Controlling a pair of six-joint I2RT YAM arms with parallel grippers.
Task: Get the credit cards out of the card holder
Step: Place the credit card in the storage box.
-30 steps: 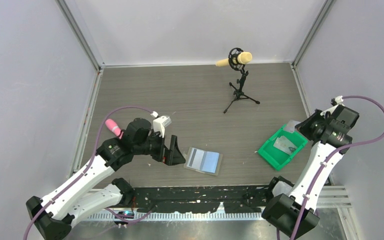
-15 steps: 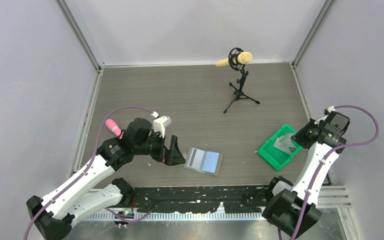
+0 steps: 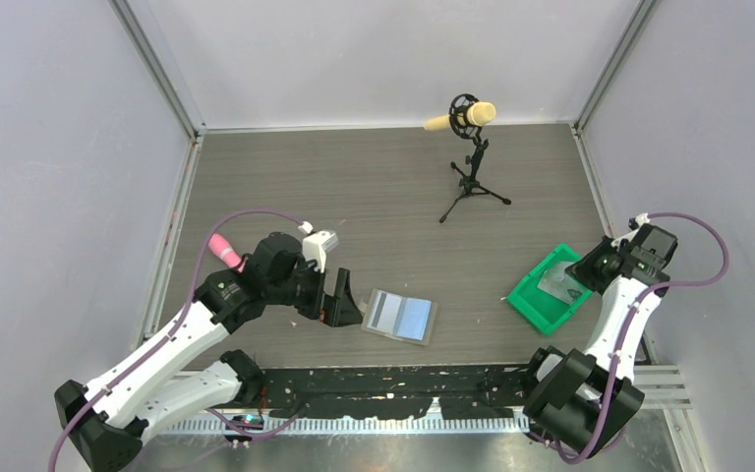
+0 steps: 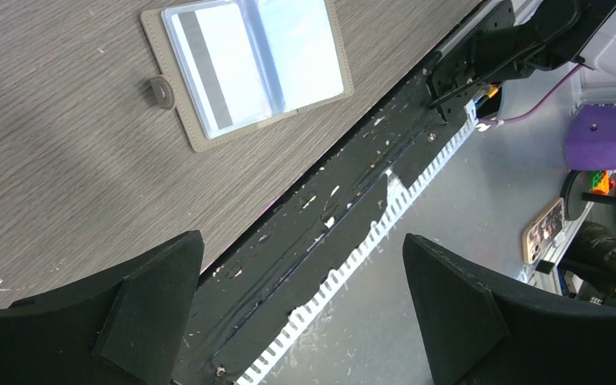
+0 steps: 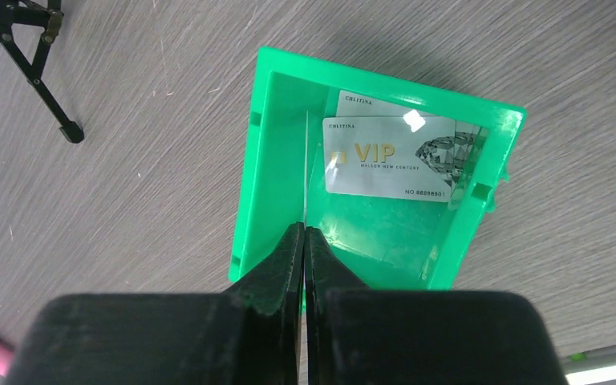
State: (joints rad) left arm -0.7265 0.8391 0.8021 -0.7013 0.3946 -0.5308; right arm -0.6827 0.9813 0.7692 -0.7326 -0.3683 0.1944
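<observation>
left gripper (image 3: 342, 297): jaws wide apart and holding nothing, hanging over the desk (image 3: 354, 197) just left of the card holder; in the wrist view the near desk edge shows between the two fingers.
card holder (image 3: 401, 316): lies open and flat at the near middle of the desk, clear pockets facing up.
striped card (image 4: 208, 76): pale with one dark stripe, sitting in the holder's left pocket.
right gripper (image 5: 305, 234): jaws pressed together on a thin card, poised over the rim of the green bin.
edge-on card (image 5: 306, 160): pale, seen only as a thin line running out from the right jaws over the bin.
green bin (image 3: 531, 305): on the right of the desk, well apart from the card holder.
credit cards (image 5: 389, 160): two lie flat inside the bin, overlapping; the upper one reads "vip".
microphone (image 3: 472, 114): on a small tripod (image 3: 472, 187) at the far middle.
</observation>
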